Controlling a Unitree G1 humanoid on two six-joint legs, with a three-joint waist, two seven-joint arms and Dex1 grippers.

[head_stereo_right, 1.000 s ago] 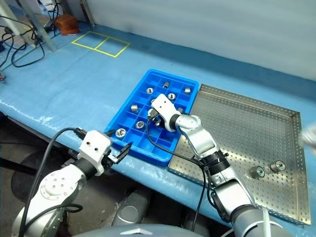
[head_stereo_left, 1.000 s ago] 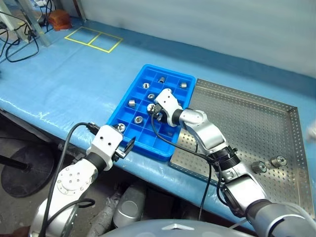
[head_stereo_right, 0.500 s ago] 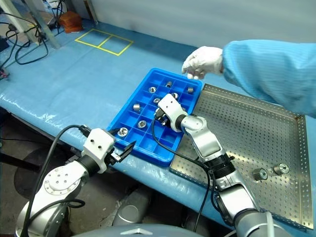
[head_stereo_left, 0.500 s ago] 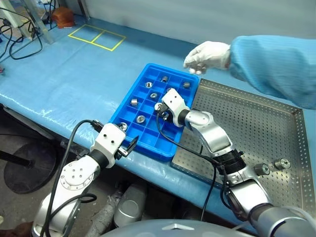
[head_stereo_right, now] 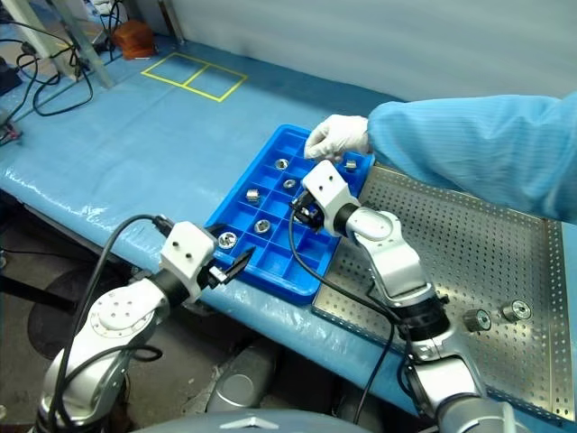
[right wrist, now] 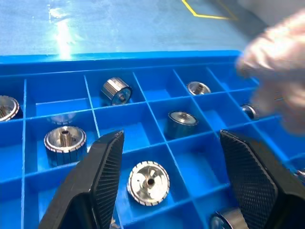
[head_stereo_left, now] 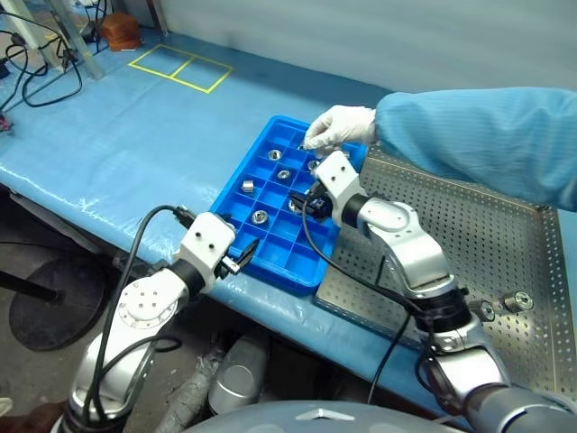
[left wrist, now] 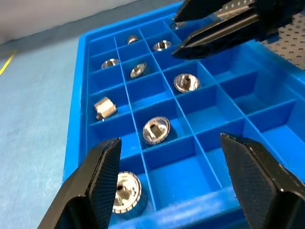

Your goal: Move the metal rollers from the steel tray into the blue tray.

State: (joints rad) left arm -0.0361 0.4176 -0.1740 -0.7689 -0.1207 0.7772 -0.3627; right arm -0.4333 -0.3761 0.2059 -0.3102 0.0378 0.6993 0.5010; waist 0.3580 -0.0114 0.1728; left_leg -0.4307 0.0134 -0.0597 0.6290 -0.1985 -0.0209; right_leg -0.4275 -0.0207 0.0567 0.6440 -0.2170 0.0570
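The blue tray [head_stereo_left: 293, 262] lies on the table with several metal rollers [left wrist: 156, 130] in its compartments. To its right sits the steel tray [head_stereo_left: 469, 225], where two rollers [head_stereo_left: 517, 301] rest near the right rim. My right gripper [head_stereo_left: 311, 203] hovers open over the blue tray's middle with nothing between its fingers. A roller [right wrist: 149, 182] lies in the compartment just below it. My left gripper [head_stereo_left: 242, 255] is open and empty at the blue tray's near edge. A person's white-gloved hand [head_stereo_left: 338, 126] reaches over the tray's far end.
The person's blue sleeve [head_stereo_left: 478, 135] stretches over the far part of the steel tray. The table wears a blue cover with yellow tape squares [head_stereo_left: 180, 68] at the far left. Cables [head_stereo_left: 36, 54] hang beyond the left end.
My right gripper has opened, risen and shifted right above the blue tray. The person's gloved hand came in from the right and lowered to the tray's far end. The camera view shifted.
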